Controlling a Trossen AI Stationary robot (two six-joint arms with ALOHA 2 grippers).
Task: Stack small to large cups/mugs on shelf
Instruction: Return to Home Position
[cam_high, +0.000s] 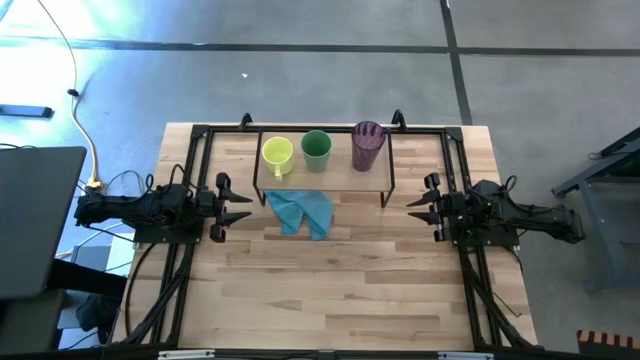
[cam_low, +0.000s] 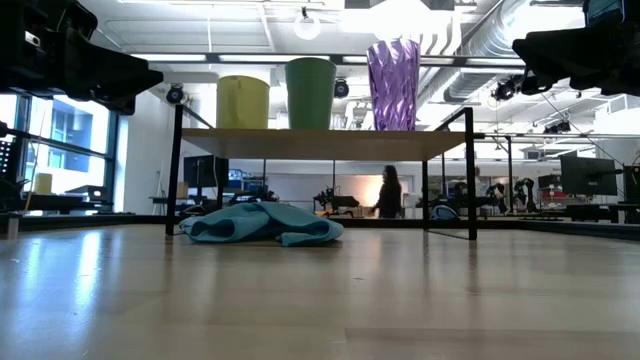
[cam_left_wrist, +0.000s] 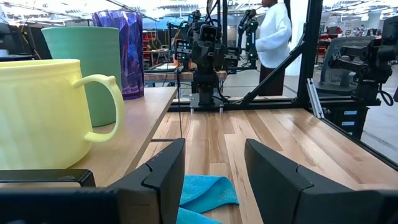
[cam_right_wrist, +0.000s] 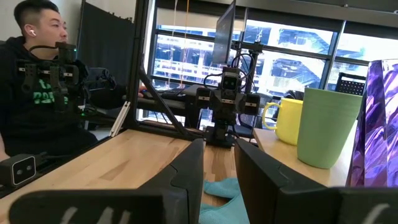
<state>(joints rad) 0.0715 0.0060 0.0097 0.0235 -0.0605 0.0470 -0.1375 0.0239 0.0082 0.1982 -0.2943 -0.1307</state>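
Three cups stand upright in a row on the low wooden shelf (cam_high: 325, 178) at the table's far side: the yellow-green mug (cam_high: 277, 154) with its handle, the green cup (cam_high: 316, 150) and the tall purple tumbler (cam_high: 366, 146). They show again in the low view as mug (cam_low: 243, 102), cup (cam_low: 311, 93) and tumbler (cam_low: 393, 85). My left gripper (cam_high: 243, 205) waits open at the table's left side, level with the shelf's near edge. My right gripper (cam_high: 412, 208) waits open at the right side. Both are clear of the cups.
A crumpled light blue cloth (cam_high: 302, 210) lies on the table partly under the shelf's near edge. Black rails (cam_high: 190, 160) frame the table's left, right and far sides. A seated person (cam_right_wrist: 37, 93) and a standing person (cam_left_wrist: 273, 37) are beyond the table.
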